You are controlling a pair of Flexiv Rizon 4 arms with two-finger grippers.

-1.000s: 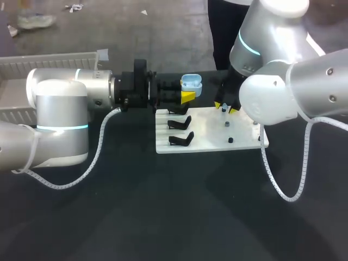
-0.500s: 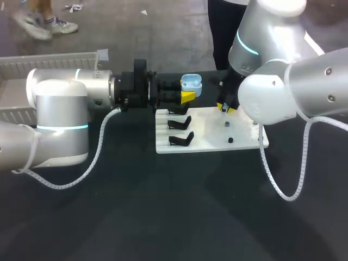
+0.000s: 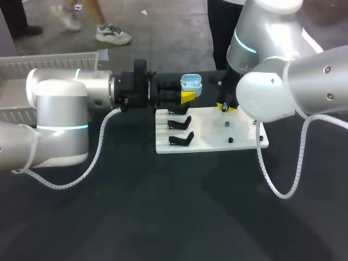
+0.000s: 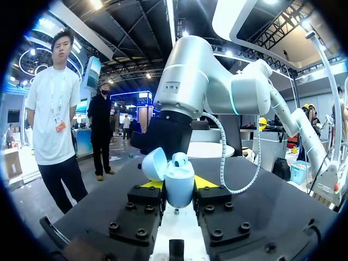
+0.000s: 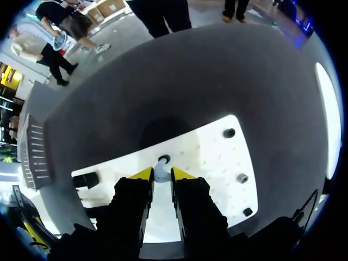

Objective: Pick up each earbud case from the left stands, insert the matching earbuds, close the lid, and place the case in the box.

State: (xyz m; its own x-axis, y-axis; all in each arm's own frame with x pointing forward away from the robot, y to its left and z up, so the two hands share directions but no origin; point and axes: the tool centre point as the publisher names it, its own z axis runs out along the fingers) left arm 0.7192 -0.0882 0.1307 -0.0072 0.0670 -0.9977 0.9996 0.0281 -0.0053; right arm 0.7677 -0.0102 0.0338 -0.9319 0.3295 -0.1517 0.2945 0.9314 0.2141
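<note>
A pale blue earbud case (image 3: 191,84) hangs above the table's far side with its lid open, and my left gripper (image 3: 187,97) is shut on it. In the left wrist view the case (image 4: 179,184) stands upright between the yellow tips, lid (image 4: 155,163) tipped back, with one earbud (image 4: 179,159) seated in it. My right gripper (image 3: 224,107) points down at the white board (image 3: 209,133). In the right wrist view this gripper (image 5: 162,175) is shut on a small pale earbud (image 5: 161,173) standing by a black socket (image 5: 163,159).
Three black stands (image 3: 180,124) line the board's left side, and small dark pegs (image 3: 226,124) dot its right side. A white slatted box (image 3: 49,62) sits at the far left behind my left arm. Dark tabletop stretches in front of the board.
My right gripper's fingers have closed together onto the earbud on the board. The left arm and the case have not moved.
</note>
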